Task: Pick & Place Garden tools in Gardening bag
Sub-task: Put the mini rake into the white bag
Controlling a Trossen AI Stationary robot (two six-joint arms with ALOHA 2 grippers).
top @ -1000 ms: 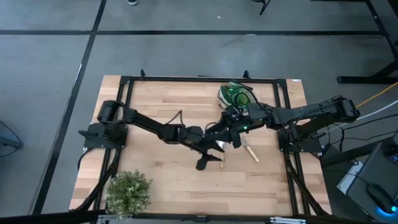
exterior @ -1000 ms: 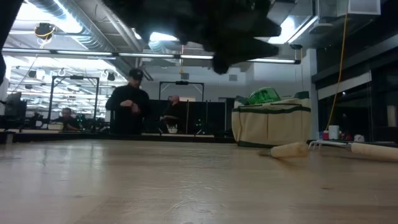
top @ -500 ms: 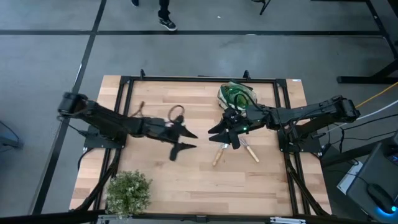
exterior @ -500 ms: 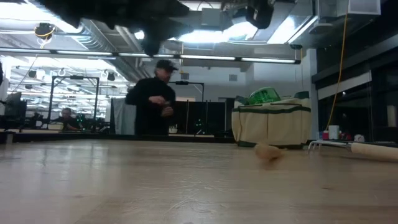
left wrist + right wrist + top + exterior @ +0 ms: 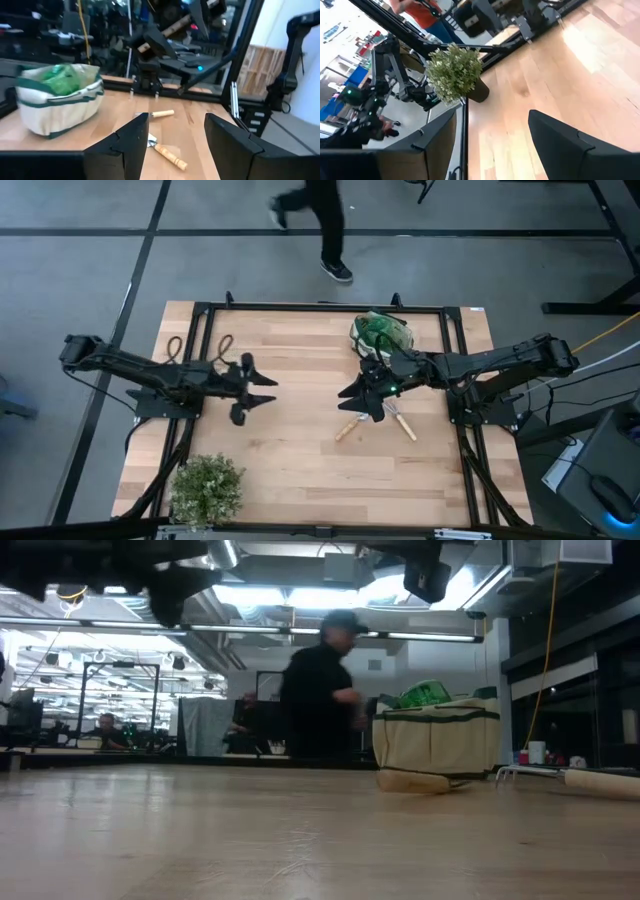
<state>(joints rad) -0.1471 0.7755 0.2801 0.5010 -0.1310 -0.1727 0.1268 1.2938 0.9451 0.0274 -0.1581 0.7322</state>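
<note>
Hovering: the right gripper (image 5: 372, 402) hangs above the worktop's right-centre, jaws spread wide with nothing between them; the right wrist view shows bare wood between its fingers (image 5: 560, 145).
Left gripper (image 5: 248, 388): over the left-centre of the worktop, well apart from the tools, fingers part open and empty.
Bag (image 5: 380, 333): stands at the far edge, right of centre, upright, mouth up; something green (image 5: 425, 693) shows at its mouth, most likely the spray bottle, though I cannot tell for certain.
Tools on the wood: two wooden-handled tools lie in front of the bag, just beside the right gripper. One handle (image 5: 349, 427) points toward the near edge, the other (image 5: 405, 423) angles to the right. Which is trowel and which is rake I cannot tell from above; the low view shows prongs (image 5: 520, 772) near the right edge.
Shears: not seen anywhere.
Plant (image 5: 207, 487): near-left corner, not part of the job.
Done so far: seemingly one item in the bag.
Left to do: both wooden-handled tools are to be picked up and bagged; the right arm is the better placed for it.
</note>
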